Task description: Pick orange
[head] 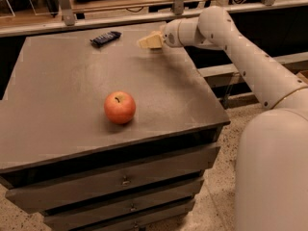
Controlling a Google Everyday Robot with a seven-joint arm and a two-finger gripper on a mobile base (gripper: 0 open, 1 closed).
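Observation:
No small orange-yellow orange shows in this view; it is hidden or out of view. A larger red-orange apple [120,107] with a stem dimple sits near the middle of the grey cabinet top [57,90]. My gripper [148,41] is cream-coloured and hovers low over the far right part of the top, well behind and to the right of the apple. It reaches in from the right on the white arm [240,52].
A dark flat snack bar or remote-like object [105,38] lies near the far edge, left of the gripper. A railing and shelf [144,13] run behind the cabinet. Drawers [125,182] face front. My white base [274,172] stands at the right.

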